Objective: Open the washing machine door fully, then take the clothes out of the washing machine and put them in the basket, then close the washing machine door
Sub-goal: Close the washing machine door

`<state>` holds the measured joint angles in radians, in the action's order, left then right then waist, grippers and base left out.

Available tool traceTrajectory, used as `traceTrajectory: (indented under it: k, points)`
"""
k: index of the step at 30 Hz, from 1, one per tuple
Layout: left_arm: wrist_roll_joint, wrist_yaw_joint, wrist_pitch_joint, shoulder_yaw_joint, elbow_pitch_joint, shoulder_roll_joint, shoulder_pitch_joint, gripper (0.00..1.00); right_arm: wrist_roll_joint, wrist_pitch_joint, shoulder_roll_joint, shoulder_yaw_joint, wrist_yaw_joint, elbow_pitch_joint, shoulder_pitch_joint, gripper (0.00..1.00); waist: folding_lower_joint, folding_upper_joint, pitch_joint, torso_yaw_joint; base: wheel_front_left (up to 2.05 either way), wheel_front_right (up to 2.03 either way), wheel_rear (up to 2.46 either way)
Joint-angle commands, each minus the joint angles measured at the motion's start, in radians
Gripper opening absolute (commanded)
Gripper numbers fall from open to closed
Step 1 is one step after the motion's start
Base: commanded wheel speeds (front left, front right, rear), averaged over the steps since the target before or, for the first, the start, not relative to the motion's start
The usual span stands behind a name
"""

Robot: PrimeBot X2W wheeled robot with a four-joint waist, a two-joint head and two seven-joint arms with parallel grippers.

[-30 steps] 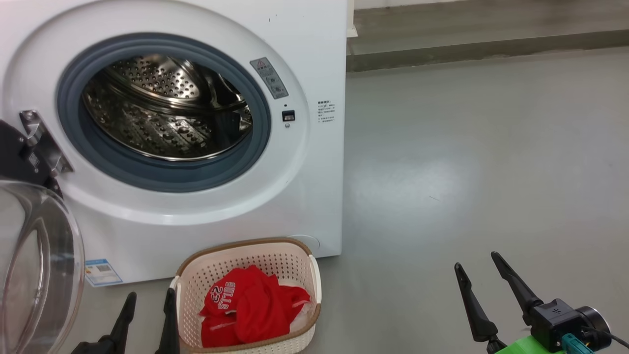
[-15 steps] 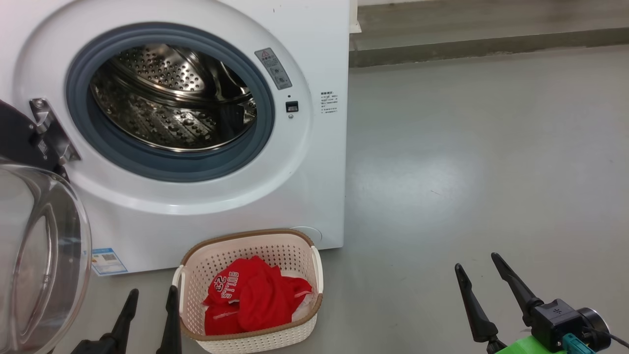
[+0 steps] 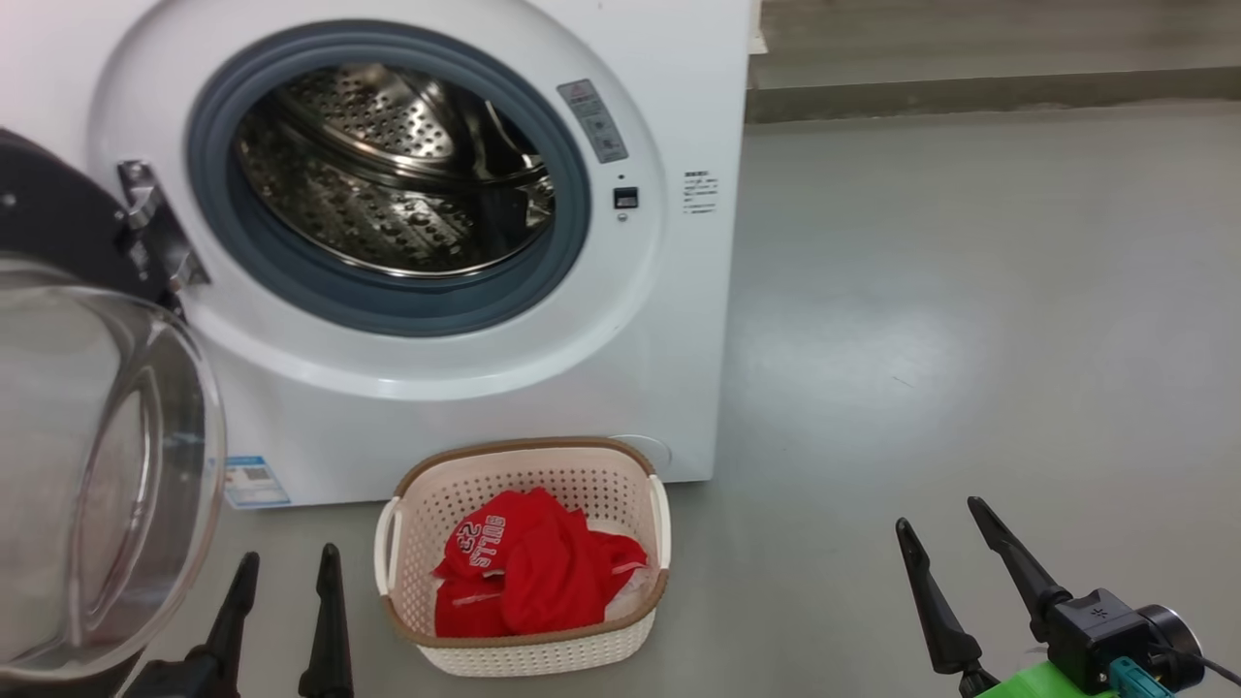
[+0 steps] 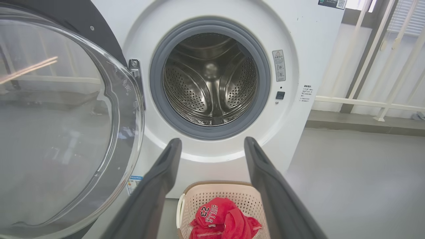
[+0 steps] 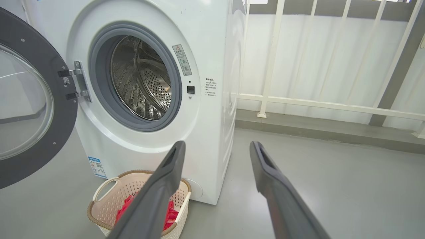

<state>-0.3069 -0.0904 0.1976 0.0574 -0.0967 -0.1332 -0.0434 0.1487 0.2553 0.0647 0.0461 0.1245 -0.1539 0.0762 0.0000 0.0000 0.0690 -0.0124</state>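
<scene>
Smooth grey floor [image 3: 970, 291] runs from the washer [image 3: 679, 97] to a low kerb [image 3: 970, 92] and white railing [image 5: 298, 102] beside it. The washer's door [image 3: 97, 465] hangs wide open. The basket [image 3: 524, 659] with red clothes [image 3: 543, 582] sits just before the washer. The 2 grippers, left [image 3: 290, 555] and right [image 3: 938, 514], are spread wide, holding nothing

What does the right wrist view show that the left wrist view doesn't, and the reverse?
Right wrist view: the washing machine from an angle, with its white side panel. Left wrist view: the drum head-on to its back wall, and the white 23 lettering on the clothes. Both: the washing machine door swung open, the drum empty, the red clothes in the basket on the floor.
</scene>
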Motion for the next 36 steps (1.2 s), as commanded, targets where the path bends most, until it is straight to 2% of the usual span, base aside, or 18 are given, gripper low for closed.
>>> traceTrajectory:
  k: [1, 9, 36]
  points:
    - [0.014, -0.012, -0.002, -0.035, 0.038, -0.015, 0.015, 1.0, 0.0, 0.006, 0.016, 0.026, 0.006, 0.029, -0.036, 1.0, 0.0, 0.0, -0.005, -0.027, 0.0, 0.0, 0.0]
    - [0.031, -0.042, -0.036, -0.027, 0.105, -0.022, -0.008, 1.0, 0.0, 0.006, 0.018, 0.045, 0.006, 0.035, -0.048, 1.0, 0.0, 0.0, -0.003, -0.106, 0.0, 0.0, 0.0]
    - [0.056, -0.086, -0.126, -0.019, 0.228, -0.068, -0.025, 1.0, 0.01, 0.006, 0.022, 0.123, 0.006, 0.04, -0.11, 1.0, 0.0, 0.0, 0.01, -0.381, 0.0, 0.0, 0.0]
